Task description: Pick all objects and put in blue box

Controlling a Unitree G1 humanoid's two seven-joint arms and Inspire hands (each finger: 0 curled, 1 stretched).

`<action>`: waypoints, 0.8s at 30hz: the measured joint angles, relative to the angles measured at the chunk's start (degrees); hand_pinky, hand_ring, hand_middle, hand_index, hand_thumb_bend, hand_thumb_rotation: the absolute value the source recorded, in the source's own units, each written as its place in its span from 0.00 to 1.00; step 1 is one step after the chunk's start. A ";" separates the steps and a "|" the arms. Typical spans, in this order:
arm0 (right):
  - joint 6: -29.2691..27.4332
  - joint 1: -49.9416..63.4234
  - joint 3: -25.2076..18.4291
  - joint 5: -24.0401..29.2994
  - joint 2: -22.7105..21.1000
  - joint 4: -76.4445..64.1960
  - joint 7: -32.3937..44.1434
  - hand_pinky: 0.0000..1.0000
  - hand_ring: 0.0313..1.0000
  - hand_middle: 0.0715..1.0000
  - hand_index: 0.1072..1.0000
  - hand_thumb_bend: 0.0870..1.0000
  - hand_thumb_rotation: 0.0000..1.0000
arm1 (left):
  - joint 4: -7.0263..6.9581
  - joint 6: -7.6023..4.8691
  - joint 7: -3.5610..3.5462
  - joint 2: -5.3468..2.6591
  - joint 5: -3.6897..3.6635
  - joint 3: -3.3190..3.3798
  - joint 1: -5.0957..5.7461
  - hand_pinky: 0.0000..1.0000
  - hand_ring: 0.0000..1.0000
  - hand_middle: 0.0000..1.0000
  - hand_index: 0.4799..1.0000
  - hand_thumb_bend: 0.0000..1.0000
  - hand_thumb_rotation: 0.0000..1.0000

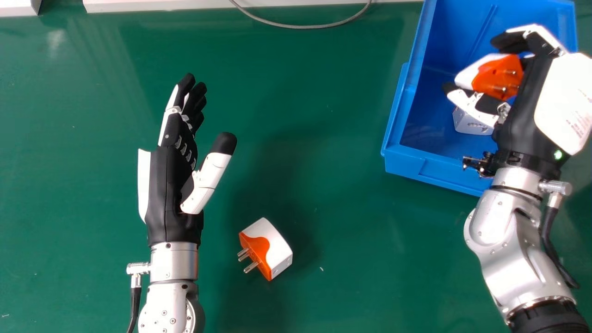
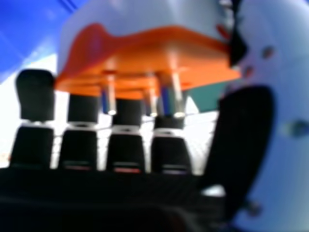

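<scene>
Black and white right hand [image 1: 527, 106]: it is placed above the box, and its fingers are curved, so that they pinch one adapter against the thumb.
Pinched adapter: an orange and white plastic plug adapter [image 1: 499, 76]; in the right hand view, its metal pins [image 2: 175, 96] are directed to the palm.
Container: a blue plastic open box [image 1: 416, 169], at the right side of the table; the pinched adapter is over its inside.
Inside the box: a white block with slots [image 1: 469, 125] lies on the bottom, partly covered by the thumb.
Free adapter: a second plug adapter [image 1: 266, 247], also of orange and white plastic, lies on the table between the two arms, with its pins toward the left arm.
Left hand: the black and white left hand [image 1: 164, 199] has its fingers extended and its thumb well apart from them; it holds nothing.
Surface: a smooth green table [image 1: 323, 162] is under all of these.
Far edge: a thin grey cable [image 1: 300, 27] makes a curve near a white strip [image 1: 185, 4].
</scene>
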 measured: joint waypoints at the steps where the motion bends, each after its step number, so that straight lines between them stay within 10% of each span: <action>1: 0.02 -0.18 0.16 0.00 -0.37 0.15 0.51 0.28 0.37 0.46 0.47 0.44 0.00 | 0.09 0.00 0.14 0.01 0.10 0.00 -0.07 0.92 0.91 0.91 0.82 0.94 0.66; 24: 11.15 -5.78 5.32 -1.89 -5.43 1.48 19.90 0.28 0.37 0.46 0.48 0.44 0.00 | 0.72 -0.08 0.31 -0.03 0.12 0.03 -0.32 0.90 0.89 0.90 0.82 0.94 0.66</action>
